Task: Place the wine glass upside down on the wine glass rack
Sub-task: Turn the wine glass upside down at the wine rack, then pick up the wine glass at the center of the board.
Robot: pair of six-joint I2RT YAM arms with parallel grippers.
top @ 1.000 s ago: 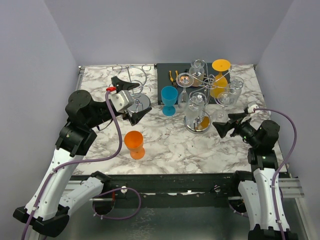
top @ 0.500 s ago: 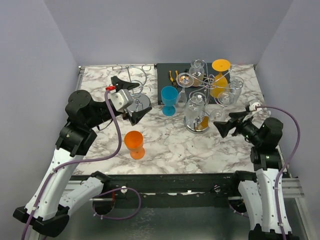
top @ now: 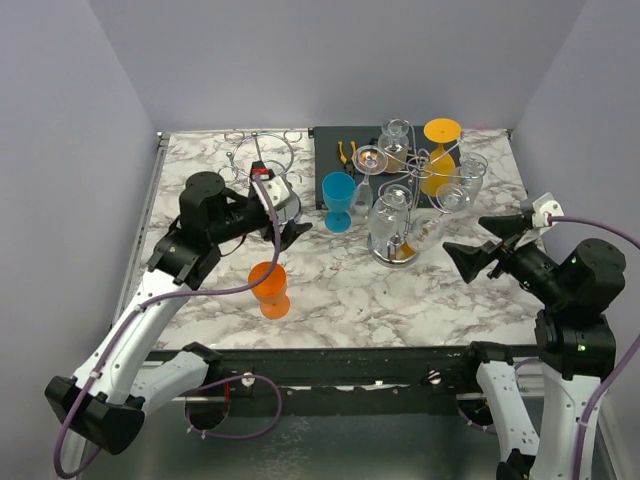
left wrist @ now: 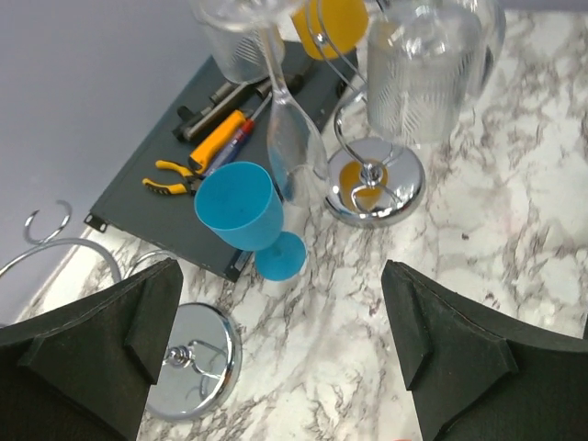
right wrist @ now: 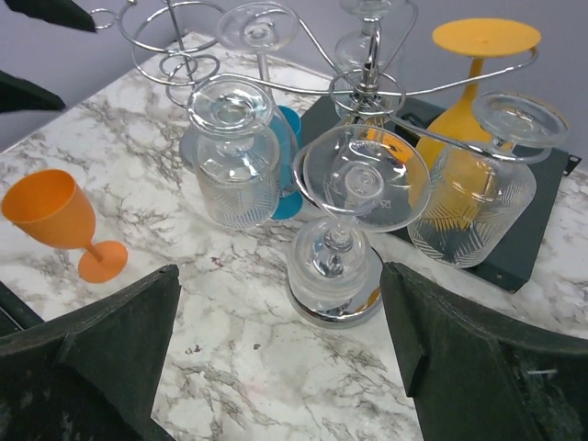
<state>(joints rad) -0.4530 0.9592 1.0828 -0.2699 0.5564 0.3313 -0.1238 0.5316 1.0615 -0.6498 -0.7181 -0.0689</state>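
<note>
An orange wine glass [top: 268, 287] stands upright on the marble near the front, also seen in the right wrist view as the orange wine glass [right wrist: 57, 216]. A blue wine glass [top: 338, 200] stands upright by the dark tray. The chrome wine glass rack [top: 412, 165] holds several glasses upside down, among them a clear one [right wrist: 356, 211] and an orange one [right wrist: 473, 83]. My left gripper [top: 285, 208] hangs open and empty over a second, bare rack's base [left wrist: 195, 360], with the blue glass [left wrist: 241, 207] just ahead. My right gripper [top: 478, 242] is open and empty, right of the loaded rack's base [right wrist: 340, 308].
A dark tray [top: 335, 150] at the back carries pliers and small tools [left wrist: 220, 138]. The bare rack's wire hoops [top: 262, 150] rise at the back left. Ribbed clear tumblers [right wrist: 236, 165] hang low on the loaded rack. Walls close in on both sides.
My left arm has come down and slightly to the right, carrying its open gripper lower. My right arm has pulled back to the right and risen, away from the loaded rack.
</note>
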